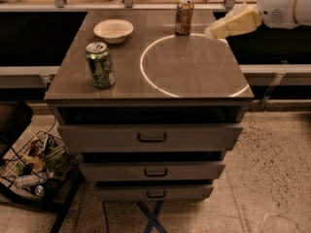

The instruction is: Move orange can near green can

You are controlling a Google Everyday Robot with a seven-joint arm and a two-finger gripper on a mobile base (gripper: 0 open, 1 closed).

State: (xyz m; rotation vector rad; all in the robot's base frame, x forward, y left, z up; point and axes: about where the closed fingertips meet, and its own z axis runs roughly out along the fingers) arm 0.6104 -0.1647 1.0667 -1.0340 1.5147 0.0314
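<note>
The orange can (184, 17) stands upright at the far edge of the brown cabinet top (194, 72), just right of the middle. The green can (100, 65) stands upright near the front left corner. My gripper (214, 31) is a cream-coloured wedge that reaches in from the upper right on a white arm (284, 5). Its tip hangs above the far right part of the top, a short way right of the orange can and a little in front of it, not touching it. It holds nothing that I can see.
A white bowl (113, 30) sits at the far left of the top, behind the green can. A bright ring (146, 74) is marked on the top. Three drawers (151, 137) are below. A wire basket of clutter (34, 166) stands on the floor at the left.
</note>
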